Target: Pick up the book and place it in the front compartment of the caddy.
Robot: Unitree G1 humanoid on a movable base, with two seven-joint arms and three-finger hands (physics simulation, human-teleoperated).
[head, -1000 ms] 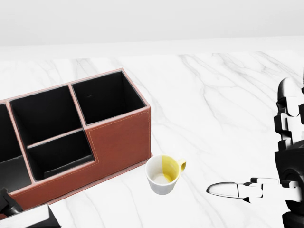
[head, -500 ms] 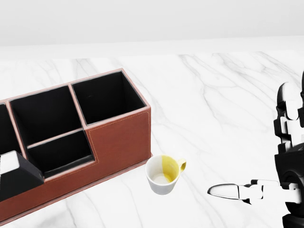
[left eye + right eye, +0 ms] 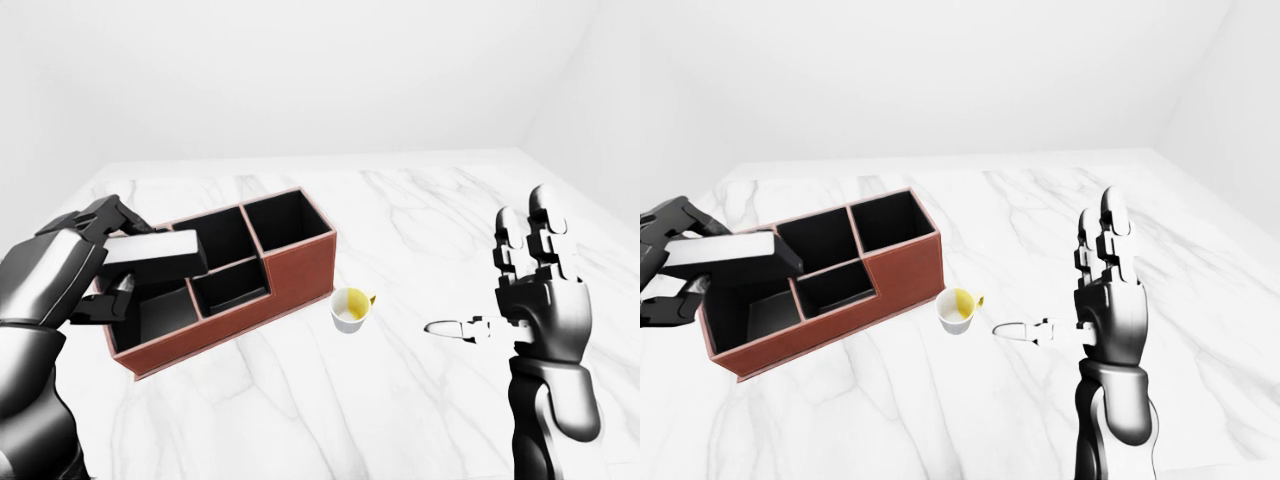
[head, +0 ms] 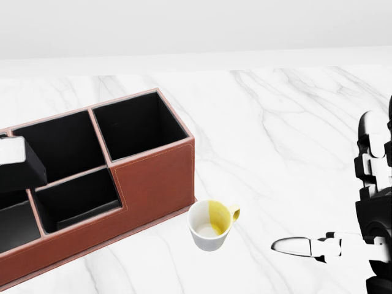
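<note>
Left-eye view: the book [image 3: 152, 256], a dark slab with a pale top face, is held in the air above the left end of the caddy [image 3: 262, 294], lying roughly level and overlapping the wall between the leftmost compartment and the middle ones. The left hand [image 3: 78, 270] grips it, with fingers curled over the book's left end from above and a thumb underneath. The caddy is a reddish-brown box with black-lined compartments, set at a slant on the white marble table [image 3: 420, 230]. Just beside the caddy's right corner stands a white cup [image 3: 350, 309] with a yellow patch on its wall. Well apart to the right, the right hand [image 3: 535, 285] is raised with fingers upright and close together, its thumb pointing left, holding nothing.
</note>
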